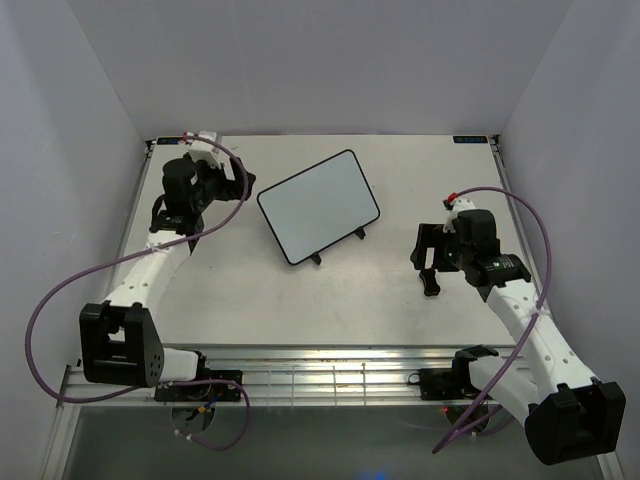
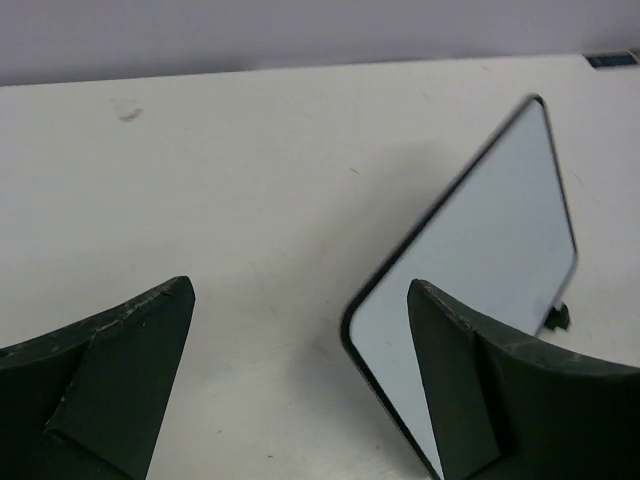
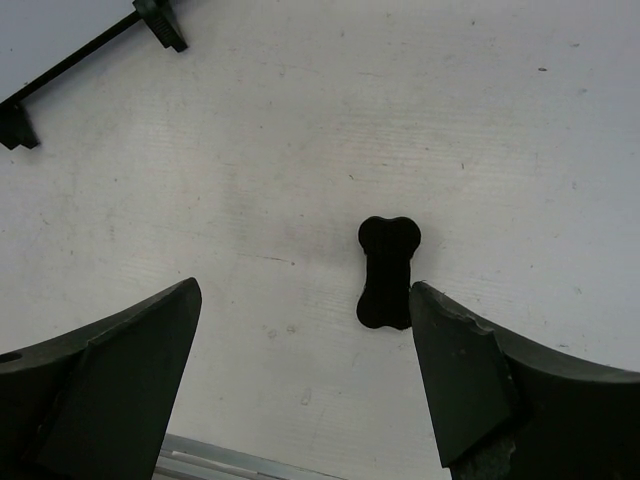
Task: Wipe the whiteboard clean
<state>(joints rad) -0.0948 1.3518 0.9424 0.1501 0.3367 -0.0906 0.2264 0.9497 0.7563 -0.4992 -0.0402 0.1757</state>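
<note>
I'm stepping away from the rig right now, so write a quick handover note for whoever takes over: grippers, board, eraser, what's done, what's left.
Left gripper: open, empty, near the left end of the whiteboard.
Right gripper: open, empty, with the eraser in view between its fingers.
Eraser: lying flat on the table, to the right of the board, not held.
Done: the board stands on its feet and shows no writing in the overhead or left wrist view.
Left: probably only a check for faint marks.
</note>
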